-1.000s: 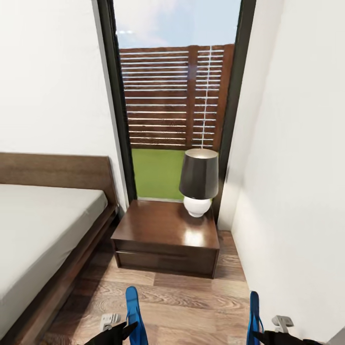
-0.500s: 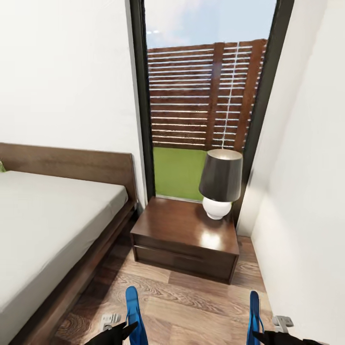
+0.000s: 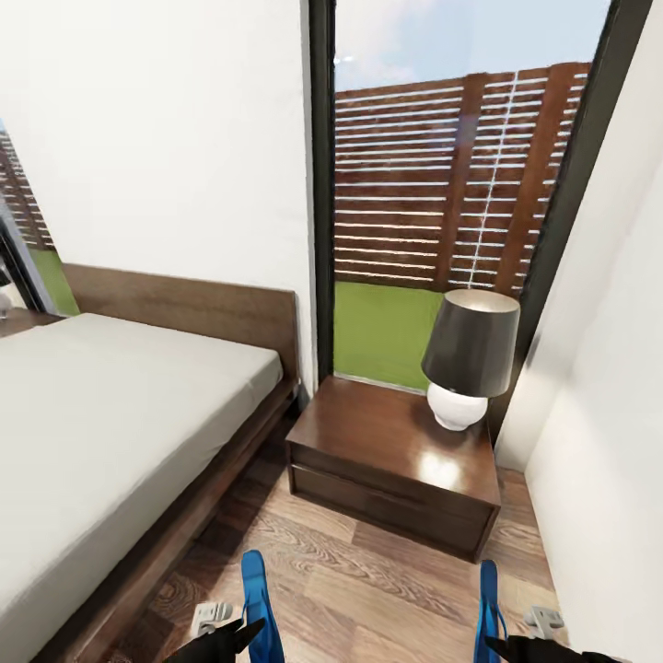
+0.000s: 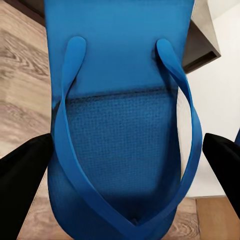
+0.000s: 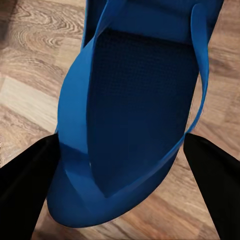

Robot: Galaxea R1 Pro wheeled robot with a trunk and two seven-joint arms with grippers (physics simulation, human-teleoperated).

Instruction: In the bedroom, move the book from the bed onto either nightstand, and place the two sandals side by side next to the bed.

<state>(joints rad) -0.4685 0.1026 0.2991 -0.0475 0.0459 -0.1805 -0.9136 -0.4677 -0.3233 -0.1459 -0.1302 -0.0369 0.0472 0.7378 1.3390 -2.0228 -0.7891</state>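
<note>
I hold one bright blue sandal in each gripper. In the head view the left sandal [image 3: 256, 594] and the right sandal [image 3: 488, 599] stick up edge-on at the lower rim, above the wood floor. My left gripper [image 3: 247, 633] is shut on its sandal [image 4: 122, 125], with the black fingers [image 4: 22, 172] at either side of the sole. My right gripper [image 3: 491, 645] is shut on the other sandal [image 5: 135, 125]. The bed [image 3: 110, 414] lies to my left. The dark brown nightstand [image 3: 387, 442] stands ahead beside it. The book is out of view.
A lamp [image 3: 468, 359] with a dark shade and white base stands on the nightstand's far right corner. A tall dark-framed window [image 3: 451, 203] is behind it, and a white wall [image 3: 608, 442] is close on my right. Bare plank floor [image 3: 368, 580] runs between bed and wall.
The whole picture has shifted right, so the camera has turned left and more of the bed shows. Both sandals stay gripped in the same place in the view.
</note>
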